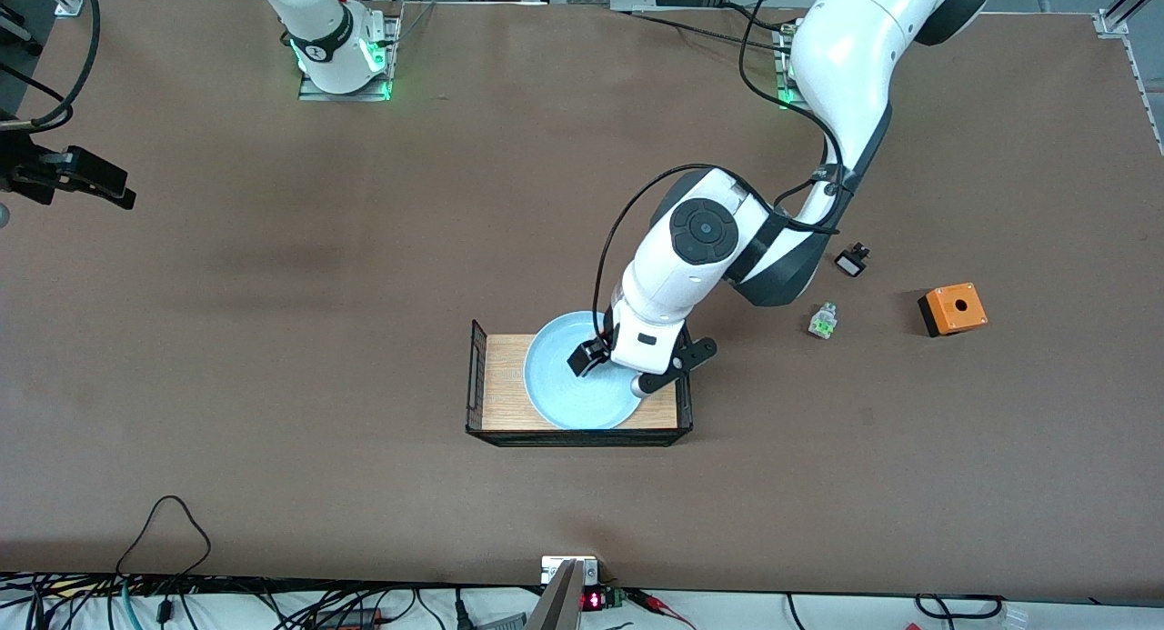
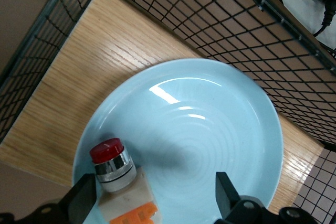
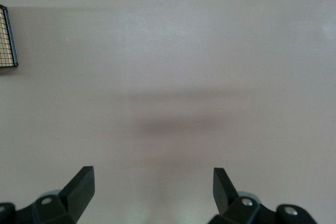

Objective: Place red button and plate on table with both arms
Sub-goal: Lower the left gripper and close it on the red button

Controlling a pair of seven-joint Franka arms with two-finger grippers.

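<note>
Nothing placed yet: left end effector (image 2: 152,198) spread above red button (image 2: 119,182) lying in plate (image 2: 231,129); right end effector (image 3: 153,190) spread, waiting over bare tabletop (image 3: 168,66).

text: none legible | labels: none | numbers: none readable

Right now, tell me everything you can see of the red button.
The red button is a small push-button part: a glossy red cap on a ribbed, shiny metal-looking collar, over a white body with an orange block at its base. It lies tilted on the light blue plate, near the rim, touching only the plate. The plate sits in the wooden tray. The open left gripper hangs well above it, not touching.
</note>
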